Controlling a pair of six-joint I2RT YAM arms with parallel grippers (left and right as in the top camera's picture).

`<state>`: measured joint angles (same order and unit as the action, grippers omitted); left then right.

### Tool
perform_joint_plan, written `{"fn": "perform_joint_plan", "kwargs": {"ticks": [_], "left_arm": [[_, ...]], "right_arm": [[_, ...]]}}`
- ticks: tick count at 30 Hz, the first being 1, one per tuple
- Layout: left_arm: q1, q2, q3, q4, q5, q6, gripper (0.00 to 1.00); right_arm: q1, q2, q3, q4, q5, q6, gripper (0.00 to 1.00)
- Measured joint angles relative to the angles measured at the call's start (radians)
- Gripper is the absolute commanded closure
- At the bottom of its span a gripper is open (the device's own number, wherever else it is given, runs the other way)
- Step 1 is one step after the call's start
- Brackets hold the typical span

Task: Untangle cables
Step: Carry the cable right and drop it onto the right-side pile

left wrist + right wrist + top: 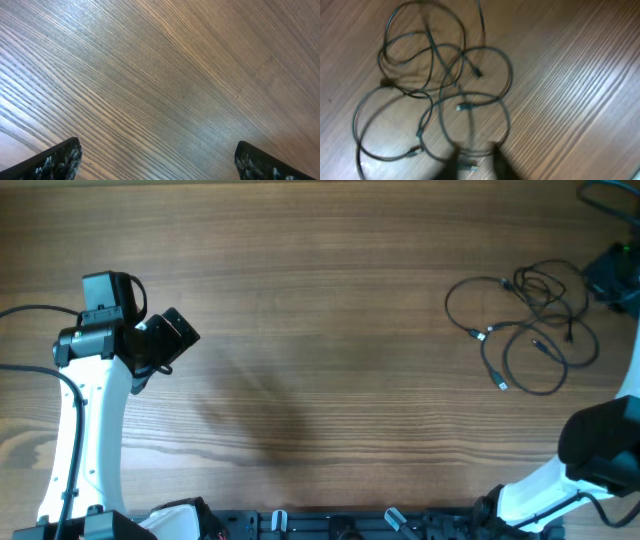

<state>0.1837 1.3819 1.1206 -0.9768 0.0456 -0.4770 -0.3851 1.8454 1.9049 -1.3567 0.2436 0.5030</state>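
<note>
The cables (522, 322) are thin black cords with small silvery plug tips. They lie in loose overlapping loops on the wooden table at the right. In the right wrist view the cables (440, 85) lie at the left and middle, blurred. My right gripper (474, 152) is high above the table to their right, its fingers a little apart with a plug tip and a loop showing between them. In the overhead view it (608, 275) is at the far right edge beside the cables. My left gripper (170, 340) is far off at the left, open and empty (157, 150) over bare wood.
A thicker black wire (605, 195) runs along the top right corner. The right arm's white link (545, 485) stands at the bottom right. The left arm (85, 410) takes up the left edge. A black rail (330, 525) runs along the front edge.
</note>
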Motion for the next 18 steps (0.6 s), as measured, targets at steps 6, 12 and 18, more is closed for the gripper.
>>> {"fn": "perform_joint_plan", "kwargs": {"ticks": [6,12,18], "left_arm": [[0.000,0.000,0.000,-0.002,0.000,0.000,0.00],[0.000,0.000,0.000,0.002,0.005,0.000,0.00],[-0.024,0.000,0.000,0.097,0.033,0.002,0.01]], "right_arm": [[-0.066,0.000,0.000,0.026,-0.124,-0.042,0.09],[-0.036,0.000,0.000,0.013,-0.340,-0.195,0.06],[0.067,0.000,0.000,0.006,-0.517,-0.356,0.00]]}}
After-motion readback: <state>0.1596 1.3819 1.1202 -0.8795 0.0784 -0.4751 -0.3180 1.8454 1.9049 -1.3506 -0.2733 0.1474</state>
